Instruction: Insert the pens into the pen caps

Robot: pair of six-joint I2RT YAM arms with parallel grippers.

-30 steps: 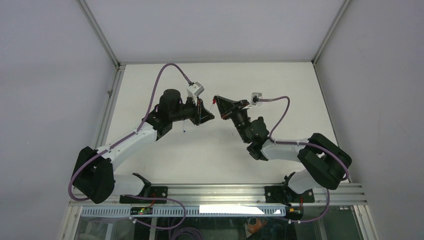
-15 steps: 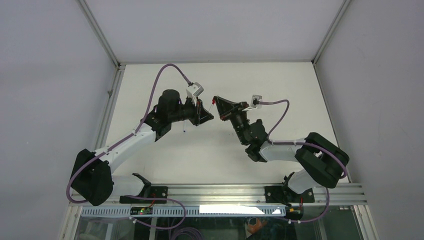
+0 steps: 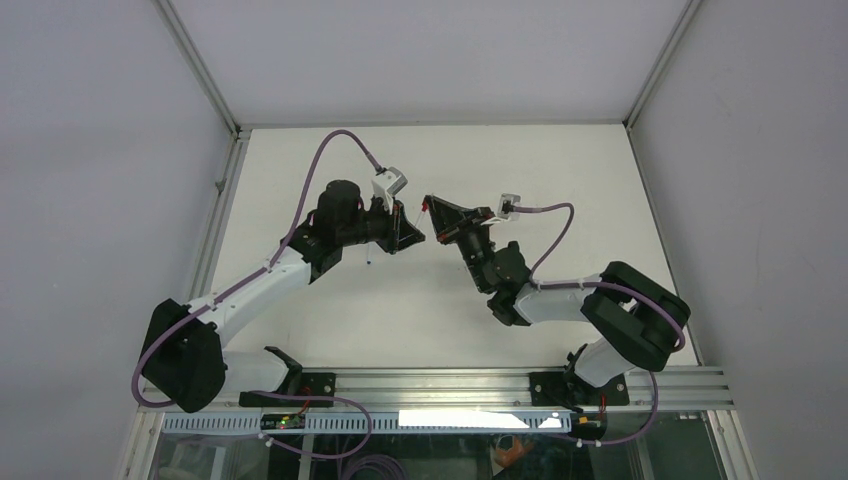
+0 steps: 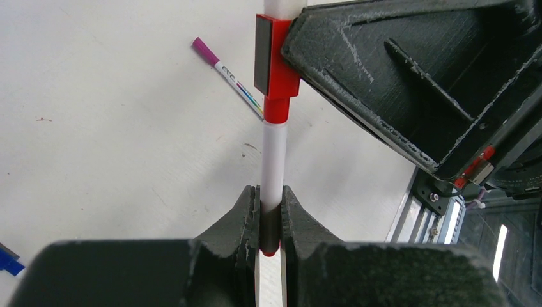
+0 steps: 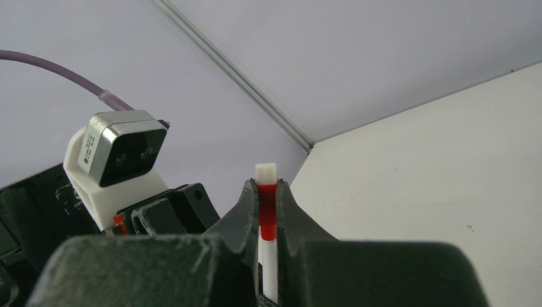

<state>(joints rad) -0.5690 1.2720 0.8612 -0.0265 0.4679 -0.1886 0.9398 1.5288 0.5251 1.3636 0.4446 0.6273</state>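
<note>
My left gripper (image 4: 271, 192) is shut on the red-tipped end of a thin white pen (image 4: 275, 153). The pen's other end sits inside the red cap (image 4: 276, 83). My right gripper (image 5: 267, 185) is shut on that red cap (image 5: 267, 208), and a white stub shows above it. In the top view the two grippers meet tip to tip above the table's middle, the left gripper (image 3: 410, 233) beside the right gripper (image 3: 432, 210). A second white pen with a magenta end (image 4: 227, 71) lies on the table beyond. A blue piece (image 4: 6, 261) shows at the left edge.
The white table (image 3: 560, 160) has walls on three sides and a metal rail (image 3: 430, 380) along the near edge. A thin pen (image 3: 368, 256) lies under the left wrist. The left wrist camera (image 5: 118, 150) is close beside the right fingers.
Both arms have shifted slightly to the left, still joined at the pen and the red cap. The right arm's elbow has drawn in towards the middle. The grips are unchanged.
</note>
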